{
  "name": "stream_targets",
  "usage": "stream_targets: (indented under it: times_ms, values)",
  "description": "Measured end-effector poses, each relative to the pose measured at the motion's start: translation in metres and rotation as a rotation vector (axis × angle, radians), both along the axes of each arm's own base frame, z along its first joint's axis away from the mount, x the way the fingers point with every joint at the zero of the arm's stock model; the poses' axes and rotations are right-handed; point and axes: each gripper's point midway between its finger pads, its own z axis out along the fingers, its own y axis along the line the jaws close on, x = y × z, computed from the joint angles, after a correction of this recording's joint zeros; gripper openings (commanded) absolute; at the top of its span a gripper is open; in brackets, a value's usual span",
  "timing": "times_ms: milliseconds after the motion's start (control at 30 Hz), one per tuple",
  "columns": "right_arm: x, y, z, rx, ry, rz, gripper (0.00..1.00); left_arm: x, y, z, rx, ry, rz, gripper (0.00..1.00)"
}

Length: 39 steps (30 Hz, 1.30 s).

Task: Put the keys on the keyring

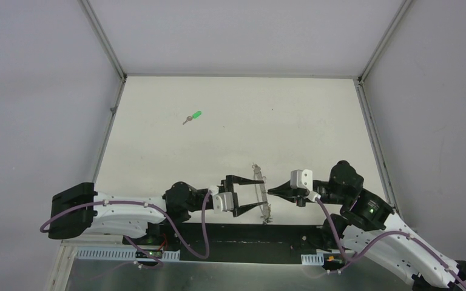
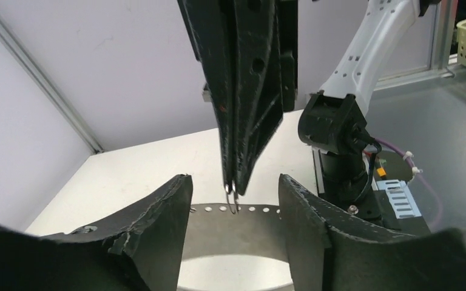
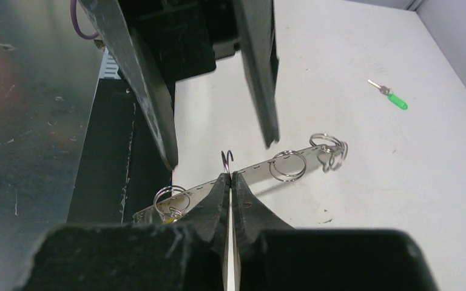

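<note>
A green-headed key (image 1: 193,116) lies alone on the far left of the white table (image 1: 315,121); it also shows in the right wrist view (image 3: 394,100). A thin perforated metal strip (image 3: 261,170) carries several wire rings. My right gripper (image 3: 230,176) is shut on the middle ring, the keyring (image 3: 227,160), pinching its wire upright. A yellow bit (image 3: 168,219) hangs from the near ring (image 3: 171,199). My left gripper (image 2: 235,182) is open, its fingers (image 2: 176,212) standing on either side of the strip (image 2: 236,210) and the right gripper's tips (image 2: 236,176).
Both grippers (image 1: 260,195) (image 1: 270,192) meet at the table's near edge, over the strip. In front of it is a black base rail (image 1: 279,233). Metal frame posts (image 1: 106,42) and grey walls close in the table on three sides.
</note>
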Motion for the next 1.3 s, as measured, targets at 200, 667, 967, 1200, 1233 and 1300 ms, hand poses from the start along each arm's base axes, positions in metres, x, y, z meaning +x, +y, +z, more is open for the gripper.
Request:
stream_targets:
  times_ms: [200, 667, 967, 1200, 1233, 1300]
  values:
    - [-0.002, -0.004, -0.014, -0.056, 0.001, 0.01, 0.0, -0.003, 0.021, 0.021, -0.029, -0.004, 0.01, 0.74]
    - [-0.003, -0.01, -0.04, -0.161, 0.058, 0.005, 0.0, 0.064, 0.041, 0.042, 0.193, 0.416, 0.401, 0.99]
    - [-0.002, -0.012, -0.041, -0.155, 0.081, -0.021, 0.0, 0.156, 0.066, -0.009, 0.397, 0.694, 0.711, 0.99]
    - [0.001, -0.01, -0.051, -0.181, 0.128, -0.04, 0.0, 0.198, 0.104, -0.101, 0.537, 1.1, 0.877, 0.99]
    - [0.001, -0.009, -0.051, -0.18, 0.132, -0.042, 0.0, 0.203, 0.108, -0.113, 0.552, 1.16, 0.891, 0.99]
    - [0.002, -0.007, -0.053, -0.176, 0.139, -0.044, 0.0, 0.214, 0.118, -0.141, 0.586, 1.306, 0.91, 0.99]
